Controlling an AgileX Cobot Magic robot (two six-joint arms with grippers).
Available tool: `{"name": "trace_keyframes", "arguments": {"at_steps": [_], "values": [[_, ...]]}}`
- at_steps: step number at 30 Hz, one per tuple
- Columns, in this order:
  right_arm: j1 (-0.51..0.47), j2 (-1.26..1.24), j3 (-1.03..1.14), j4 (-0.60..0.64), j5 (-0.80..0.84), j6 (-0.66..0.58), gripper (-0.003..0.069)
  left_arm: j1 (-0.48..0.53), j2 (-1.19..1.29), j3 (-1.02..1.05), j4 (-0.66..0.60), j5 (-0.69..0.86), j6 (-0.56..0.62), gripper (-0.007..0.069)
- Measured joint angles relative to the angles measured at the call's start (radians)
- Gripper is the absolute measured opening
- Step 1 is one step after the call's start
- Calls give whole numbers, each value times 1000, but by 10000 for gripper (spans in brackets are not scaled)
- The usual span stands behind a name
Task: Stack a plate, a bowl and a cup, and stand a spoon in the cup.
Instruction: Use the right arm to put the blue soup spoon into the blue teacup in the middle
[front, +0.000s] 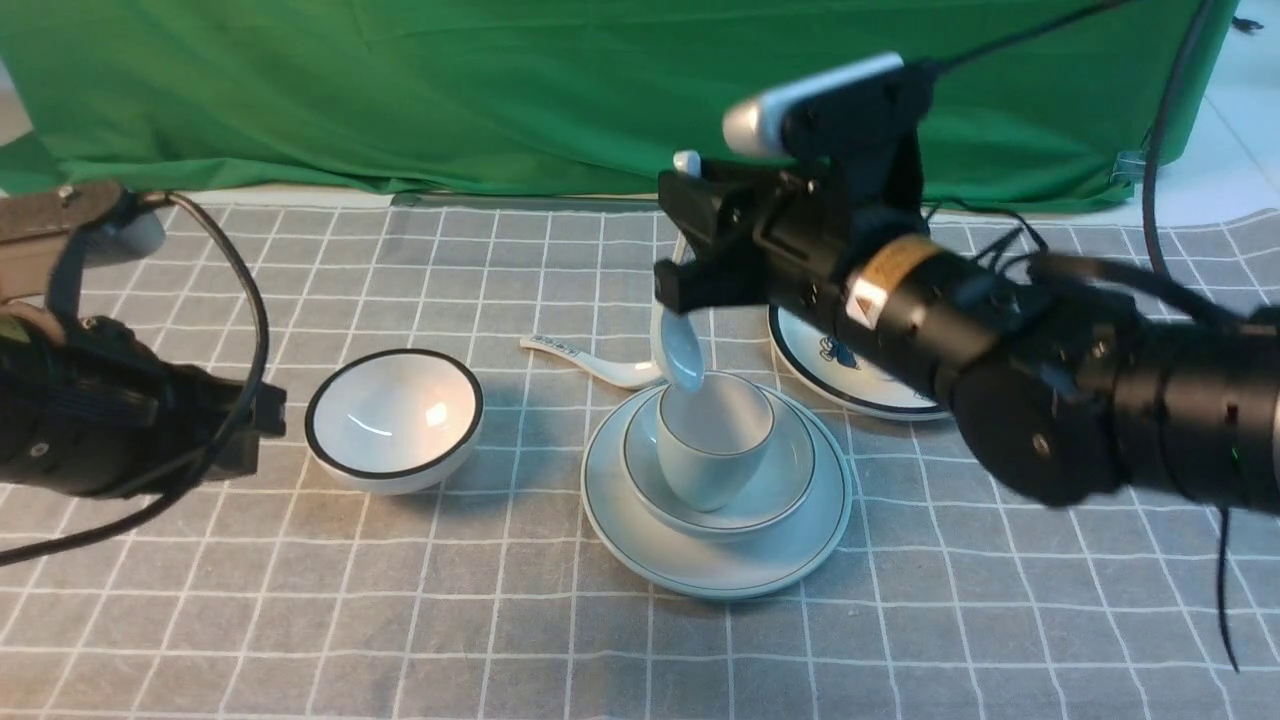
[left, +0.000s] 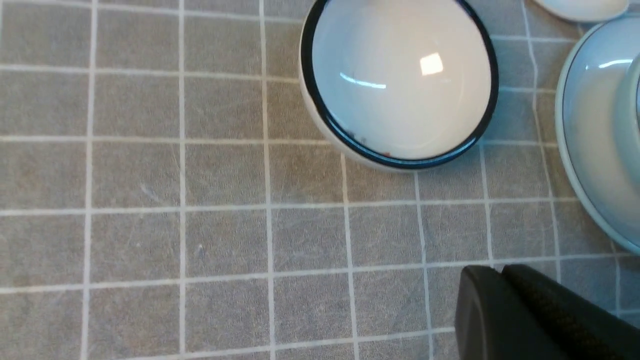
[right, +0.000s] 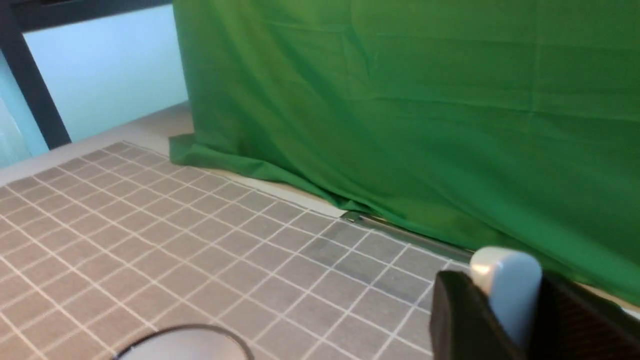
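Spoon (front: 683, 355), gripped by the right hand (front: 690, 272), hangs tip-down over the cup (front: 715, 455); cup sits in bowl (front: 785, 482) on plate (front: 720, 578). Left hand (left: 501, 305) closed.

Plates: two. One thin-rimmed plate (front: 720, 575), and one black-rimmed plate (front: 802, 375) with blue print.
Bowls: two. One thin-rimmed bowl (front: 790, 480) and one black-rimmed bowl (front: 395, 415).
Cups: one, a pale cup (front: 712, 450).
Spoons: two. One plain white spoon (front: 684, 360) and one printed-handle spoon (front: 590, 360).
Cloths: one grey checked tablecloth (front: 200, 620) and one green backdrop (front: 400, 90).
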Motion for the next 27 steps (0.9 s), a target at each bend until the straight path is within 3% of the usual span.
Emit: {"name": "trace_keyframes", "arguments": {"at_steps": [13,21,27], "values": [[0,44,89,30,-141,-75,192,4,0,0,-1,-16,3,9],[0,62,89,30,-152,-78,412,4,0,0,-1,-15,5,9],[0,52,89,30,-141,-79,460,4,0,0,-1,-15,10,9]]}}
